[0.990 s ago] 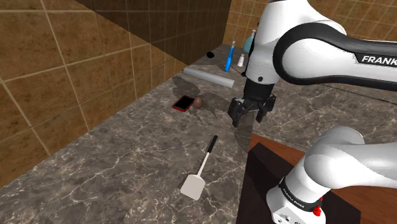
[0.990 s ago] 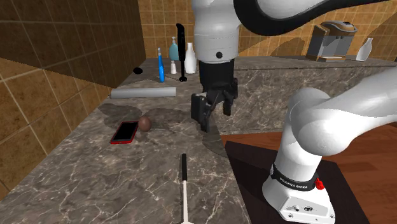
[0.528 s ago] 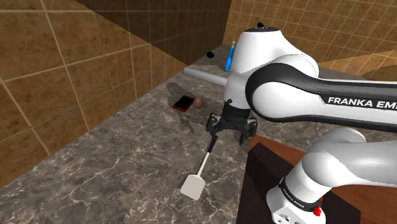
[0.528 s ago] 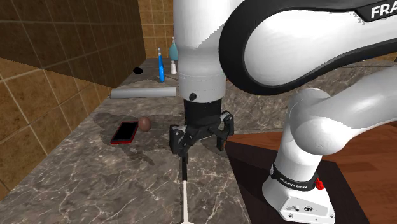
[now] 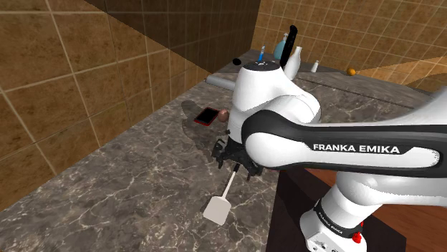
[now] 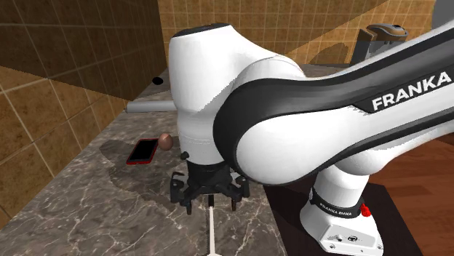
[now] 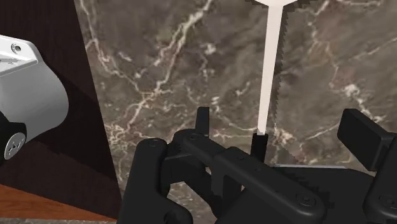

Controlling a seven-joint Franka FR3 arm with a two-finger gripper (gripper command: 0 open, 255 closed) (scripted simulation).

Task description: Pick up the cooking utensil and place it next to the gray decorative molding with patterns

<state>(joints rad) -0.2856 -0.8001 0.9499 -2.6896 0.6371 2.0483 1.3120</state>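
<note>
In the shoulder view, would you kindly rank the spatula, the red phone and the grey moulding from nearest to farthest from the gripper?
1. Spatula: its handle lies right under the open gripper, blade toward the camera.
2. Red phone: further back on the counter, toward the wall.
3. Grey moulding: farthest back, partly behind the arm.

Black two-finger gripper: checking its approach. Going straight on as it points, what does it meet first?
Probably the black handle of the white spatula, lying within the open gripper on the dark marble counter; depth unclear.
</note>
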